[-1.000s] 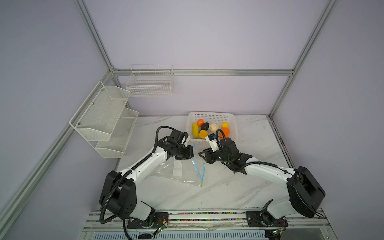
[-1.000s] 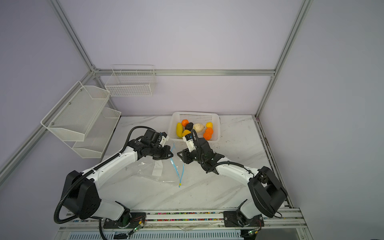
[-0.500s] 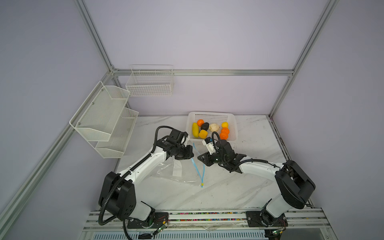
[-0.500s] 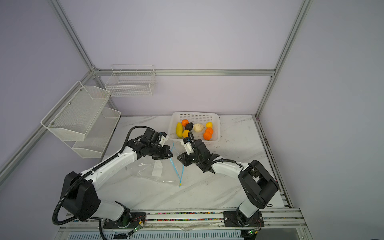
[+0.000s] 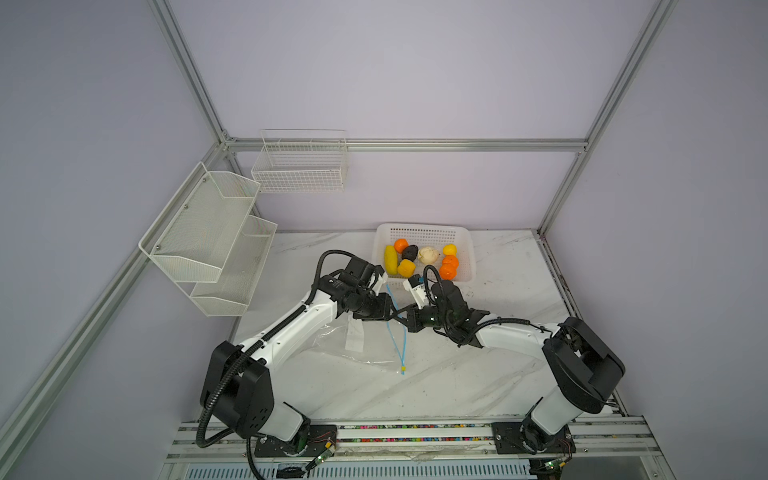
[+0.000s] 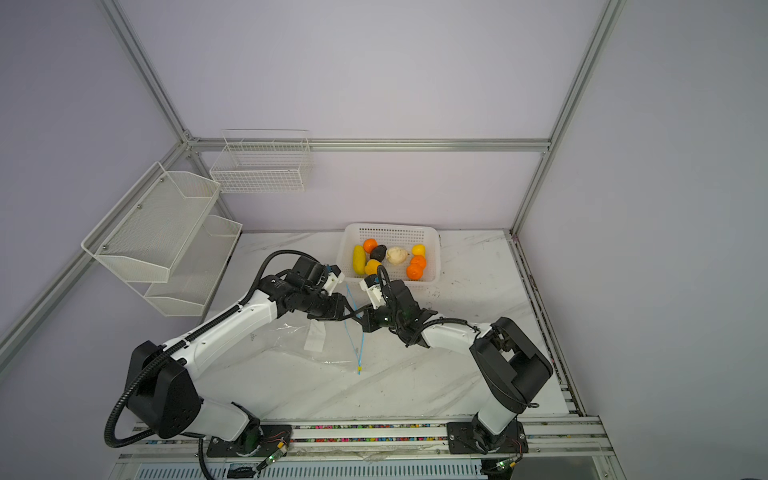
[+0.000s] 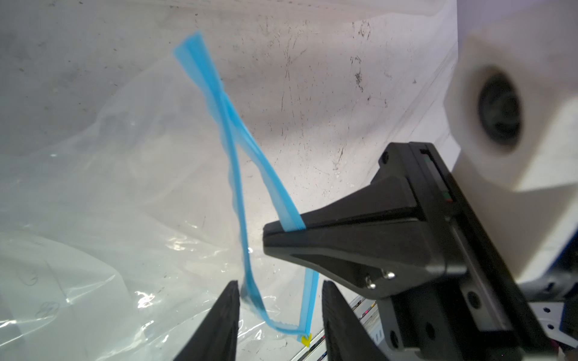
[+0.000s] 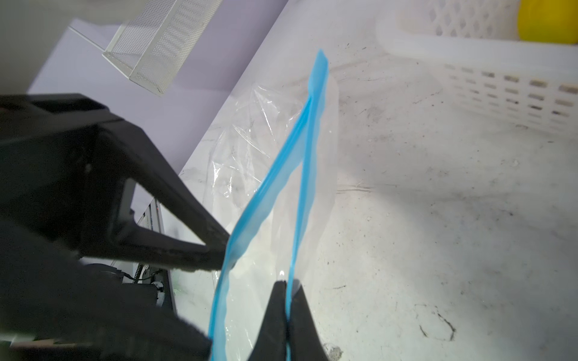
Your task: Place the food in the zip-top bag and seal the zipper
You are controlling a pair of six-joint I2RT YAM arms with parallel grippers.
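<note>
BAGGING NOT YET BEGUN: All eight pieces of toy food [image 5: 428,254] (three orange balls, yellow rounds, one long yellow piece, a cream lumpy ball and a black lump) sit in the white perforated plastic basket [image 5: 424,227] at the back of the white marble-patterned table [image 5: 478,374], clear of both grippers. The large clear crinkly plastic zip-top bag [image 5: 332,345] lies empty and mostly flat on the table in front of the basket, its white label patch [image 5: 354,336] showing.

The thin light-blue zipper [image 5: 401,336] rises off the table between the two arms. Its two lips are parted along the middle and meet at the small yellow-blue slider tab [image 7: 306,339] at the strip's near end. The right gripper [image 8: 286,283] is clamped on one lip, jaws pressed together with the blue strip pinched between them. The left gripper [image 7: 280,284] has its jaws apart; the other lip passes loosely between them and appears unheld.

By these views the job stands at the opening stage. The mouth needs spreading wide, the eight pieces must then cross from basket to bag, and the slider tab must run the length of the zipper to seal it. Nearly everything is left to do.
</note>
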